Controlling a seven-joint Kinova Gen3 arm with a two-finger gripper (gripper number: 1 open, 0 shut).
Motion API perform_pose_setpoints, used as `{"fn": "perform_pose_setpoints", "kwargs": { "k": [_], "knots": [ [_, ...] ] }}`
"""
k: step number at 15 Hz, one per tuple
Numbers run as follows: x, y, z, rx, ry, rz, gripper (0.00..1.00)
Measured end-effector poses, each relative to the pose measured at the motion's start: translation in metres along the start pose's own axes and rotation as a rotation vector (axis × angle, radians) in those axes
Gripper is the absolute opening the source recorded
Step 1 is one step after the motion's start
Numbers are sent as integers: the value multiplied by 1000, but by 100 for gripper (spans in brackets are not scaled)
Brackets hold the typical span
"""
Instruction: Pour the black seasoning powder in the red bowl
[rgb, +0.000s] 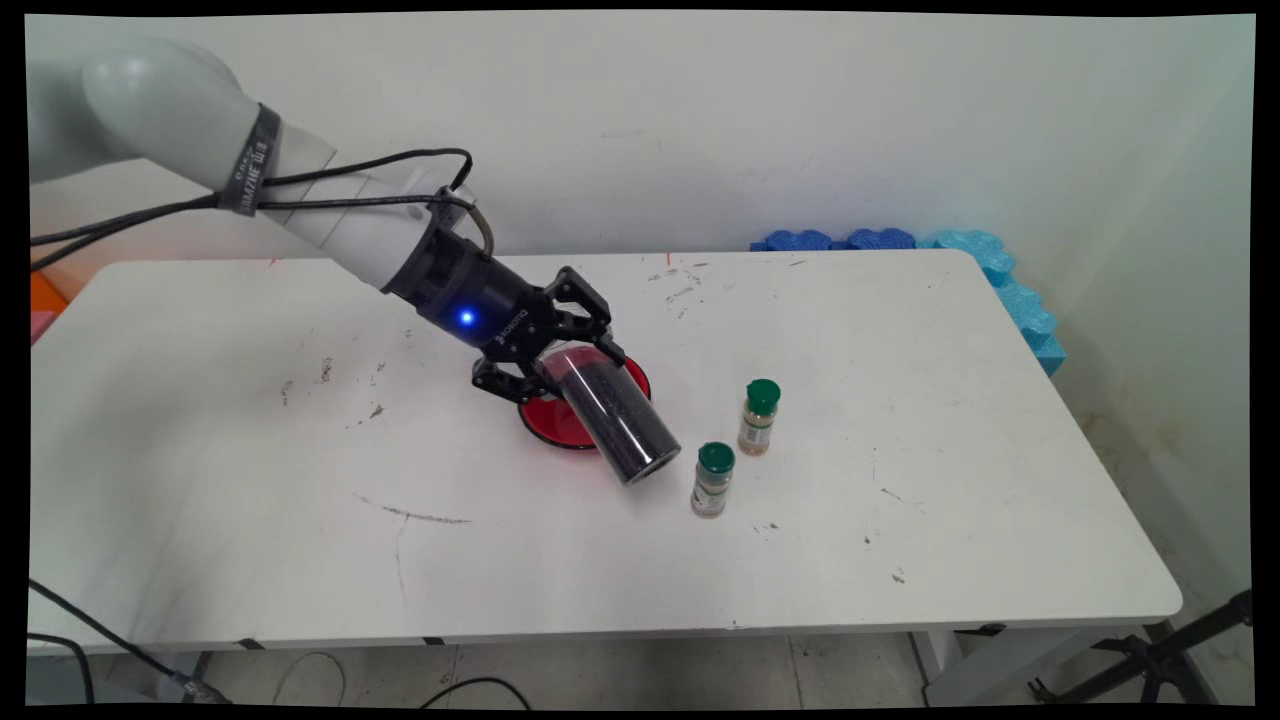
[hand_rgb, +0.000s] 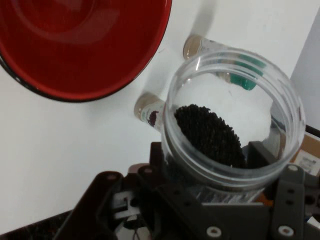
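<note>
My black gripper (rgb: 562, 352) is shut on a clear plastic jar (rgb: 610, 410) holding dark grains. The jar is tilted steeply, its closed bottom pointing down and to the right, above the table. In the hand view the jar (hand_rgb: 232, 125) is in the right half, with the dark grains (hand_rgb: 210, 134) heaped against its lower wall. A red bowl (rgb: 558, 420) sits on the table just behind and beneath the jar; the red bowl (hand_rgb: 80, 45) looks empty in the hand view. Two small green-capped spice bottles (rgb: 713, 480) (rgb: 759, 416) stand upright to the right of the jar.
The white table (rgb: 900, 520) carries scuff marks. Blue foam pieces (rgb: 1000, 275) lie along its far right corner against the wall. Black cables hang from the arm and run under the table's near edge.
</note>
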Motion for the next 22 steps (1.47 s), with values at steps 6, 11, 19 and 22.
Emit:
{"fn": "perform_pose_setpoints", "kwargs": {
  "k": [6,11,19,22],
  "knots": [
    [0,4,6,-30,-41,-119,0],
    [2,7,8,-62,-100,-190,0],
    [21,6,3,-107,-157,-254,0],
    [27,4,0,-120,-168,-286,0]
  ]
}}
